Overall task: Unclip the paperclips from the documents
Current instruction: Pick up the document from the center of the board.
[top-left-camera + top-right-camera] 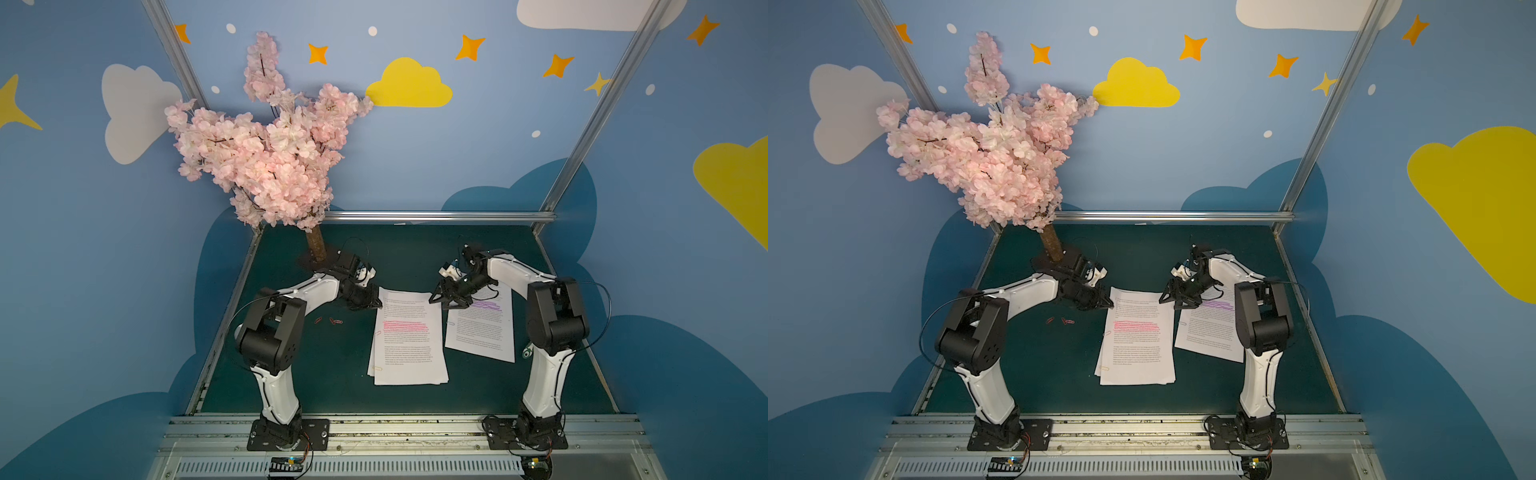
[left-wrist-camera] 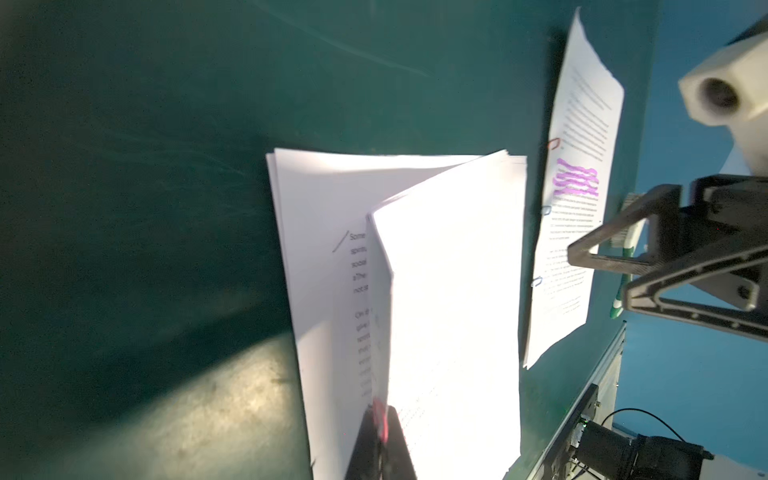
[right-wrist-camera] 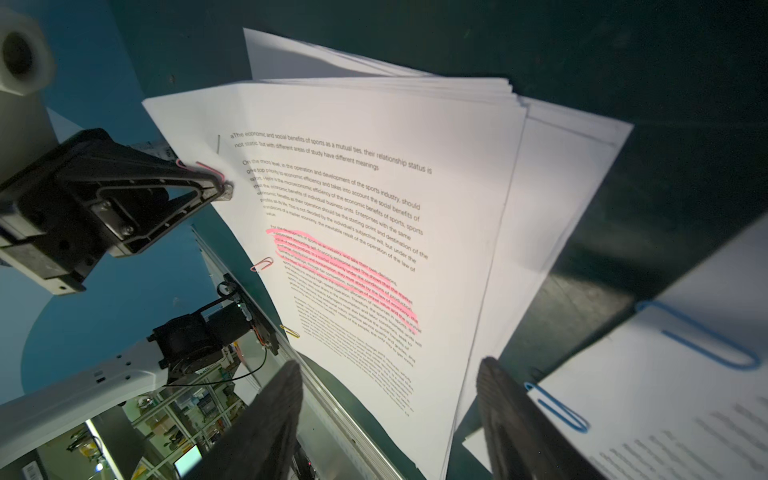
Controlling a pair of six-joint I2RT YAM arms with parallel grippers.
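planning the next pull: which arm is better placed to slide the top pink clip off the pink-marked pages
Left. The left gripper is shut on the pink clip at the edge of the pink-marked pages; the right gripper is open, holding nothing, over their other side.

Lab booth, cloud-painted walls [image 1: 478, 166]

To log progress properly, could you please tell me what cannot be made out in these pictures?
- Loose paperclips: both top views, too small to count.
- Left gripper fingers: left wrist view, blurred and cut by the edge.
- Purple-highlighted document, far edge: both top views, hidden by the right gripper.
- Lower sheets of pink-highlighted document: covered by upper pages.
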